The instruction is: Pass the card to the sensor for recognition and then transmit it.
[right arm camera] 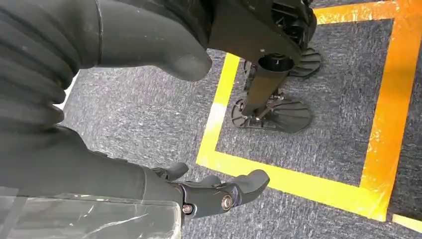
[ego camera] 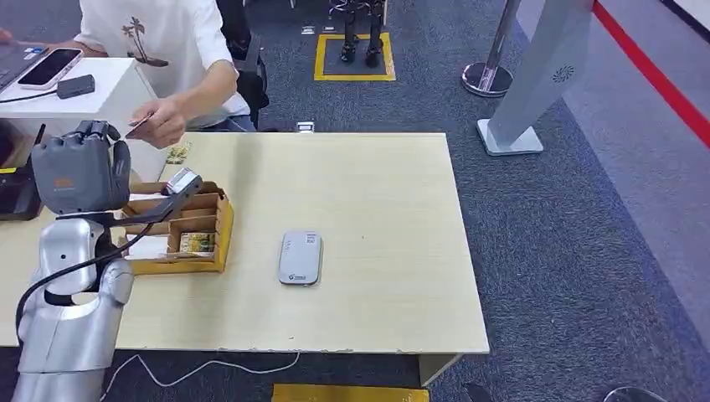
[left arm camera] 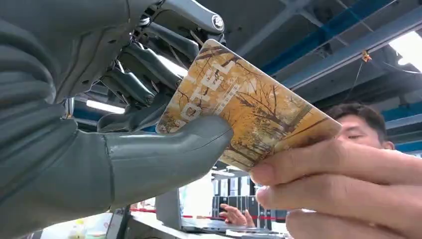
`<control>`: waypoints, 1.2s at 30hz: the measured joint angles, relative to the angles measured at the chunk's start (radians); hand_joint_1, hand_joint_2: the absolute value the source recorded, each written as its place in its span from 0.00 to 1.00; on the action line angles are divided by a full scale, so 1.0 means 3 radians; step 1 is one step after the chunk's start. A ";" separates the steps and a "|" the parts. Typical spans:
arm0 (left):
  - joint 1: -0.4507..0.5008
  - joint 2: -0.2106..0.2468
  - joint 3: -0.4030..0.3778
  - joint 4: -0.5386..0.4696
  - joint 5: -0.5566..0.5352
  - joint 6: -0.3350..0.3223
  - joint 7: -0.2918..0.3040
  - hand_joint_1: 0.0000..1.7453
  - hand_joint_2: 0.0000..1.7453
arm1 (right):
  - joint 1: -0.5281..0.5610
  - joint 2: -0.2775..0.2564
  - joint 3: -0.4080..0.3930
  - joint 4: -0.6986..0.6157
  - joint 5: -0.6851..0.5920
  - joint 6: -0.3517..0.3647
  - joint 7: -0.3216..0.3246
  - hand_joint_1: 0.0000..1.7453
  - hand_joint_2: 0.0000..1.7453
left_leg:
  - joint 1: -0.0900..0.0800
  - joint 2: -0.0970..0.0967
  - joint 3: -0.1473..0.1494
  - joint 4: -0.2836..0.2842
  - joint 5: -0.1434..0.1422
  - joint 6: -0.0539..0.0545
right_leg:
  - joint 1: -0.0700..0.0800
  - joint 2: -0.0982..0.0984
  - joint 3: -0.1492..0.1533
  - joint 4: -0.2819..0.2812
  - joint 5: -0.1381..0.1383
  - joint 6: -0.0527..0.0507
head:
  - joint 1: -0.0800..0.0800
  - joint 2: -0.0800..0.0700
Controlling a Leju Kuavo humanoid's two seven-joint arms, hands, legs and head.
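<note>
Card held over wooden table, grey carpet around

In the head view the left hand shows its back, hiding its fingers and most of the card, of which a small sliver shows by the person's hand. In the left wrist view that hand covers the card's far corner. The cards in the wooden tray are too small to read, perhaps printed alike.
</note>
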 joint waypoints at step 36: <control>0.0147 0.0324 0.0192 0.0389 0.0000 0.0097 0.0184 0.00 1.00 | 0.0022 0.0001 -0.0038 -0.0001 0.0000 0.0000 -0.0029 0.00 1.00 | 0.0000 0.0004 0.0000 -0.0001 0.0000 0.0000 | 0.0000 0.0005 -0.0004 0.0000 -0.0001 -0.0001 | 0.0001 0.0000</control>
